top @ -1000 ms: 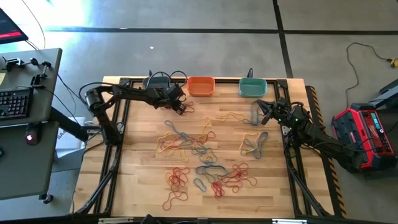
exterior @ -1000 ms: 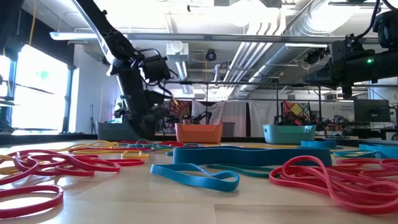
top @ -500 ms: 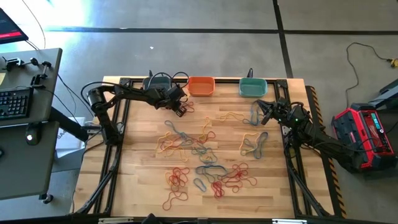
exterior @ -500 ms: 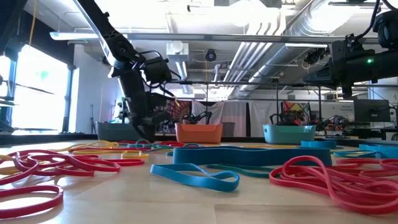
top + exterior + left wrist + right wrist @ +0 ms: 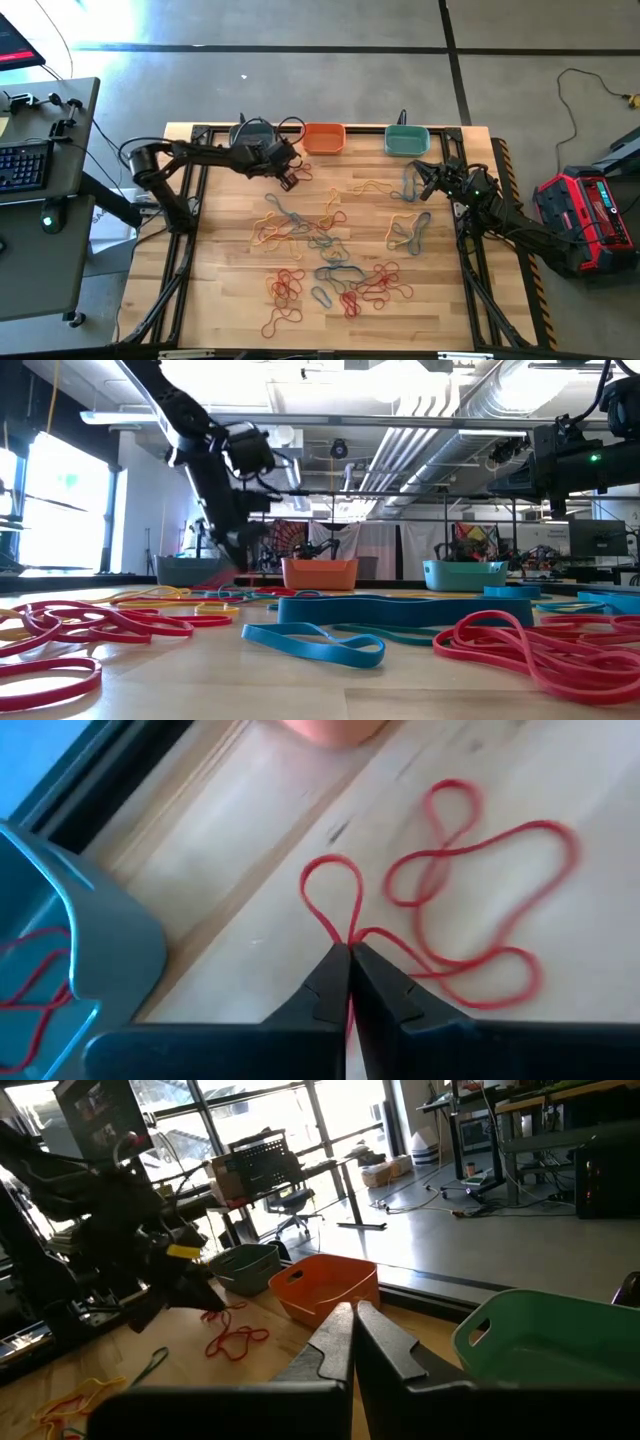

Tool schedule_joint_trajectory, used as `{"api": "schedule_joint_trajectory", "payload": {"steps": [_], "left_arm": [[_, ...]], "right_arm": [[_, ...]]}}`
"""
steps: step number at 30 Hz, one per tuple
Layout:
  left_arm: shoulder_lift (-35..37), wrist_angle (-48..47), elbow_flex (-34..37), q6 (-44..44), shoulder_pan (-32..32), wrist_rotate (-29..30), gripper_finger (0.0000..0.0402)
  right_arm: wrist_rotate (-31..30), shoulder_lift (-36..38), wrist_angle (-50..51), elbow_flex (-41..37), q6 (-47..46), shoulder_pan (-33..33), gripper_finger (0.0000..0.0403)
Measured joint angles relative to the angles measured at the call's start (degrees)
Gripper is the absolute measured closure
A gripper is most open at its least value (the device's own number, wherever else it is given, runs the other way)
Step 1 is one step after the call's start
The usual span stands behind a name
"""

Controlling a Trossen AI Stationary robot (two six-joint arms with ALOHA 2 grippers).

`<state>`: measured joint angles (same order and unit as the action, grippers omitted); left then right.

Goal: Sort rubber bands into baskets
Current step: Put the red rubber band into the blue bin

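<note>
- Left claw [image 5: 349, 955] pinched tight on a red band [image 5: 470, 890] — tips together, the loop caught between them and trailing onto the bench [image 5: 230, 290] below.
- Positioned at the back of the bench, between the grey tub [image 5: 252, 132] and the orange tub [image 5: 323, 138], just in front of both.
- Step in hand, by the look of it: carrying a picked red band toward a tub. One red loop already lying in the grey tub [image 5: 60, 960], so that seems the likely target.
- Next move calls for lifting enough to clear the rim, swinging over the grey tub, then spreading the tips — the band is floppy and may snag or drag, so height matters.
- Right claw [image 5: 352, 1325] waiting near the teal tub [image 5: 407, 140], raised off the bench, tips together, holding nothing visible.
- Remaining bands [image 5: 330, 255] scattered mid-bench in red, yellow and blue tangles; most of the sorting not yet done.
</note>
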<state>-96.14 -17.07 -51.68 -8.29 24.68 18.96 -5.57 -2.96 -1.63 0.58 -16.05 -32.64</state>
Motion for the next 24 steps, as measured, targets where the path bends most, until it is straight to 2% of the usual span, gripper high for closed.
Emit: {"api": "schedule_joint_trajectory", "payload": {"steps": [11, 16, 24], "left_arm": [[14.30, -4.50, -0.11, 0.46, -6.59, 0.46, 0.0401], [20.19, -7.46, -0.11, 0.54, -10.69, 3.62, 0.0401], [22.97, -10.36, -0.12, 1.54, -15.20, 6.33, 0.0400]], "right_arm": [[-0.02, -0.01, 0.00, 0.00, 0.00, 0.01, 0.0402], [-0.02, 0.00, 0.00, -0.02, 0.00, 0.00, 0.0402], [-0.02, 0.00, 0.00, 0.00, 0.00, 0.01, 0.0402]]}}
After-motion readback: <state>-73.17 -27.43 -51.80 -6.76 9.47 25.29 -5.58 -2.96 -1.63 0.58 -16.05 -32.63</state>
